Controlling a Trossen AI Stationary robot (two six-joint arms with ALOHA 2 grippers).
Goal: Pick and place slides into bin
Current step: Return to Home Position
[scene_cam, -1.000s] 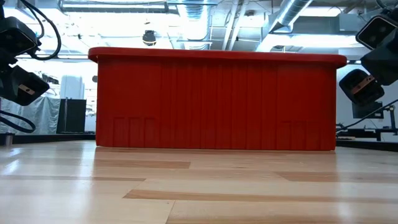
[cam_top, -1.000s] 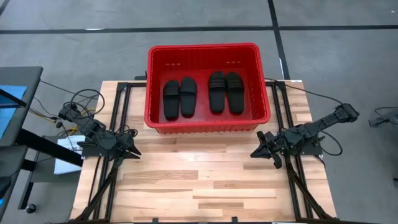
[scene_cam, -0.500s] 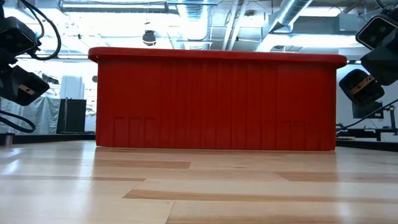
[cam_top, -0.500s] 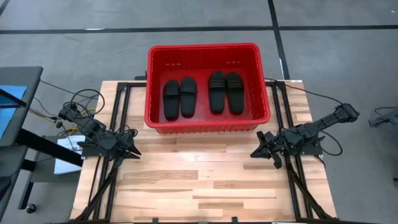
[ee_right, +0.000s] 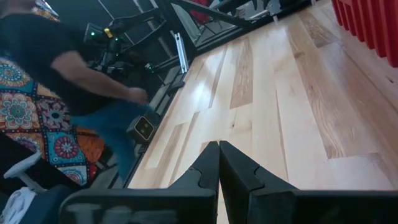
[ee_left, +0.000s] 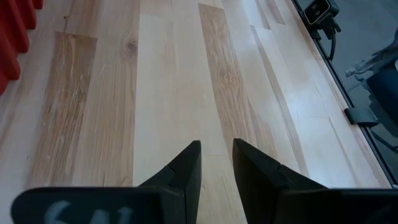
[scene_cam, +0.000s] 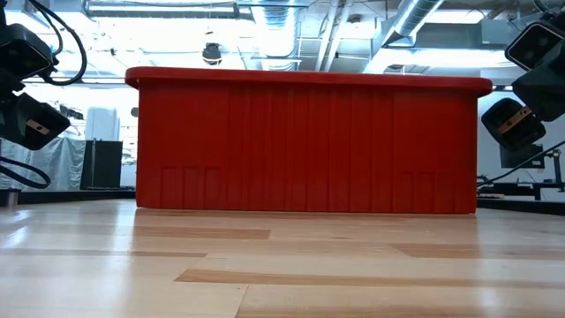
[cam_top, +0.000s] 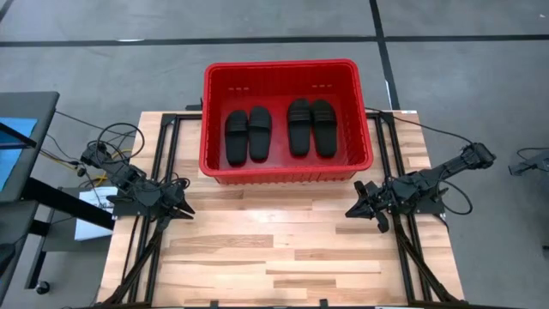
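The red bin (cam_top: 283, 65) stands at the table's far middle; it fills the low view (scene_cam: 309, 141). Four black slides lie soles down on its floor, side by side in a left pair (cam_top: 249, 135) and a right pair (cam_top: 310, 127). My left gripper (cam_top: 186, 211) hovers low over the table's left side, near of the bin's left corner. Its fingers (ee_left: 216, 149) are a narrow gap apart and empty. My right gripper (cam_top: 350, 211) is over the table's right side, near of the bin's right corner, shut and empty (ee_right: 219, 146).
Bare wooden tabletop (cam_top: 274, 249) lies between the grippers and toward the near edge. Black frame rails (cam_top: 163, 154) run along both table sides. A person in a dark top (ee_right: 62, 68) sits beyond the table's near edge. A corner of the bin shows in the left wrist view (ee_left: 9, 43).
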